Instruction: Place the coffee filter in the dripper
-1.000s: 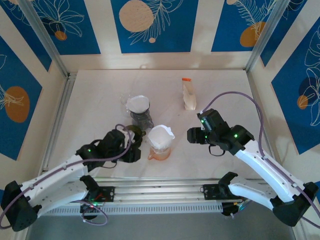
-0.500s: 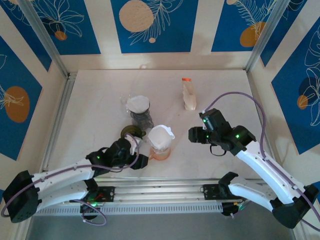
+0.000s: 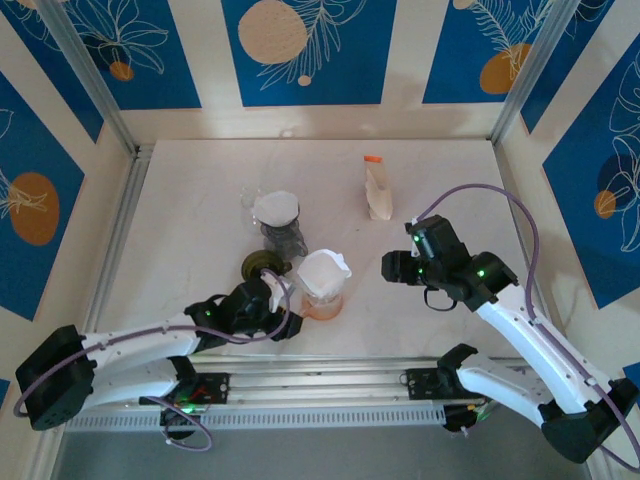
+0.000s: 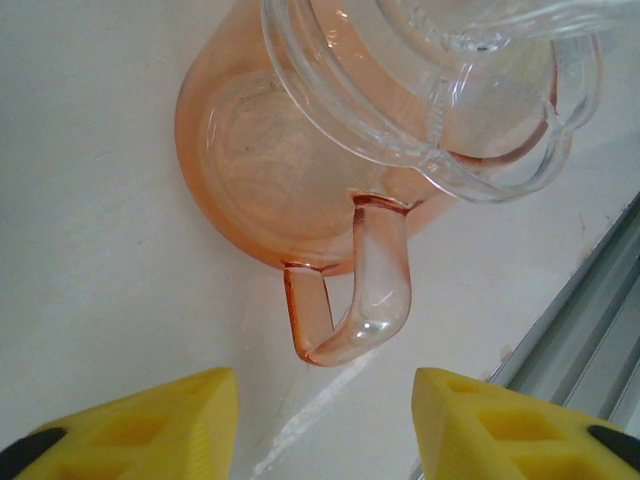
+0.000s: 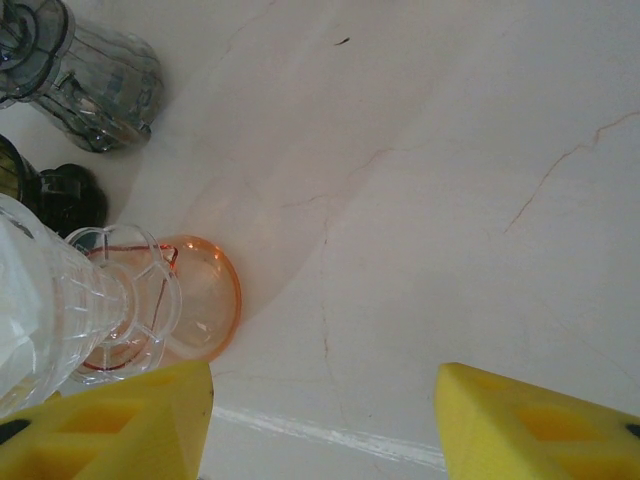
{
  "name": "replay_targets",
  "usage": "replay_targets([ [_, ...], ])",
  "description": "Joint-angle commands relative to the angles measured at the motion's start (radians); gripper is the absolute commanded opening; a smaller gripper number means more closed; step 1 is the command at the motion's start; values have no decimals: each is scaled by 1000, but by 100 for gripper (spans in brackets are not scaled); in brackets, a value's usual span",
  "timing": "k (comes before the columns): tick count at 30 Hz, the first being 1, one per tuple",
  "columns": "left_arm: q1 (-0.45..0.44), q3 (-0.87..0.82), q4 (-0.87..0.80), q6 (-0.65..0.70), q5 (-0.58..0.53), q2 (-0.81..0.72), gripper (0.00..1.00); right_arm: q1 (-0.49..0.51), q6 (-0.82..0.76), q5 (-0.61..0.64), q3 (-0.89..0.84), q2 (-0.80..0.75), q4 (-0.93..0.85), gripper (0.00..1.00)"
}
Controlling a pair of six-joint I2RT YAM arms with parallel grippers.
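I see the coffee filter [image 3: 322, 272] white and crumpled, sitting in the top of the clear dripper [image 3: 322, 292]. The dripper stands on an orange cup [image 3: 318, 306] near the middle of the table [image 3: 200, 200], toward the near edge.

The left gripper [image 3: 283, 320] lies low just left of the cup. In its wrist view the left gripper [image 4: 325, 425] has its yellow fingers [image 4: 140, 420] spread apart with nothing between them. The cup handle [image 4: 355, 290] sits just beyond the gap, not touched, and the dripper [image 4: 440, 90] overhangs the cup [image 4: 250, 150].

The right gripper [image 3: 394, 266] hovers to the right of the cup, apart from it. In its wrist view the right gripper [image 5: 325, 420] also has its fingers [image 5: 540, 420] spread and empty over bare table, with the dripper [image 5: 60, 300] and cup [image 5: 200, 300] at the left.

A grey glass [image 3: 283, 238] stands further back, a second white paper [image 3: 275, 208] on top of it. A dark green thing [image 3: 258, 265] sits left of the dripper, and a white pouch [image 3: 379, 195] with an orange cap stands toward the back, just right of centre
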Motion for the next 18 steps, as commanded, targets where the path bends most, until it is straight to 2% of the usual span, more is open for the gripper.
replay_targets([
  [1, -17, 10, 24, 32, -2, 28, 46, -9, -15, -22, -3, -21, -5, 61],
  [13, -23, 81, 93, 57, 14, 160, 38, -33, -23, -31, -10, -43, -14, 61],
  [18, -23, 87, 27, 62, 15, 114, 44, -41, -26, -35, -16, -59, -22, 61],
])
